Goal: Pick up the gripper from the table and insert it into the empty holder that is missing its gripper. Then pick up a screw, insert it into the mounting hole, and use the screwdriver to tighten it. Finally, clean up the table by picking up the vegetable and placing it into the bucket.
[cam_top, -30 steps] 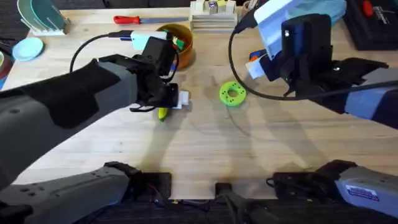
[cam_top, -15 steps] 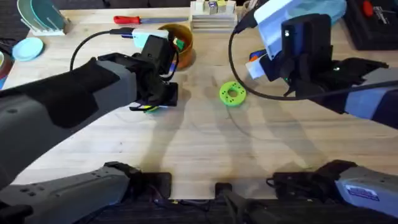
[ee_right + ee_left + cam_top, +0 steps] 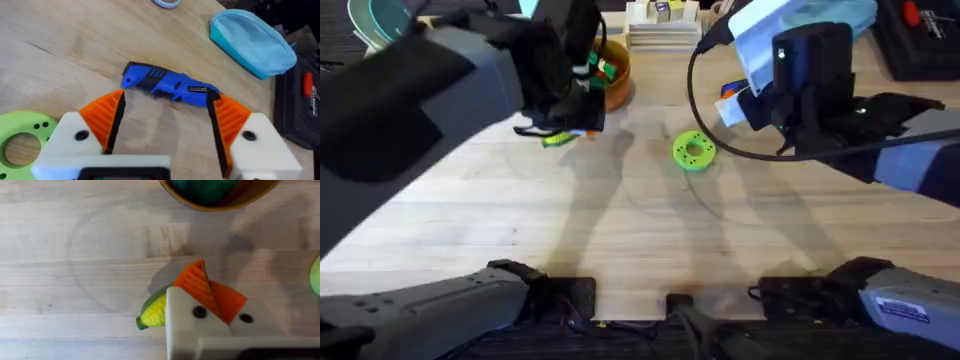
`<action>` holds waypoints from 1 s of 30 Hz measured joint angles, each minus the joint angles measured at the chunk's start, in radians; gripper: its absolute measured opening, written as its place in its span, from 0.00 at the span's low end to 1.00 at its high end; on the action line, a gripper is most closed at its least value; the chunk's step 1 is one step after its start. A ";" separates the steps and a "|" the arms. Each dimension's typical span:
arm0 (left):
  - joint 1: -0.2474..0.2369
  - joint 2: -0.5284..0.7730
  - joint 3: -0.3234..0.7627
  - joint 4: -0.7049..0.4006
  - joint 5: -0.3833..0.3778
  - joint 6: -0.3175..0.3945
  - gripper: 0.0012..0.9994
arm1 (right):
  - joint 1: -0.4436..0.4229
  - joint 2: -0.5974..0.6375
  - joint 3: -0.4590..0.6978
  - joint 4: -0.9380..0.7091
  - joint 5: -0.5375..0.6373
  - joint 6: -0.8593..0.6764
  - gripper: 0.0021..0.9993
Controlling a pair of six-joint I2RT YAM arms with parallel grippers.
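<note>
1. The left hand (image 3: 210,297) holds the corn (image 3: 155,311) above the surface (image 3: 75,255), near the bucket (image 3: 612,72).
2. The right hand (image 3: 167,107) is wide open, with the blue screwdriver (image 3: 170,90) just past its fingertips.

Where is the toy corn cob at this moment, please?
The corn cob is clamped in the left tool, lifted above the table just short of the orange-brown bucket, at the overhead view's upper left.
</note>
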 joint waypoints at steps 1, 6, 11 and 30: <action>0.000 0.000 0.025 -0.010 -0.002 0.000 0.01 | 0.000 0.000 0.000 0.000 0.000 0.000 0.95; 0.000 0.000 0.141 0.019 -0.007 0.000 0.01 | 0.000 0.000 0.000 0.000 0.000 0.000 0.95; 0.000 0.000 0.161 0.213 -0.013 0.000 0.01 | 0.000 0.000 0.000 0.000 0.000 0.000 0.95; 0.008 0.203 0.162 0.457 -0.017 0.000 0.22 | 0.000 0.000 0.000 0.000 0.000 0.000 0.95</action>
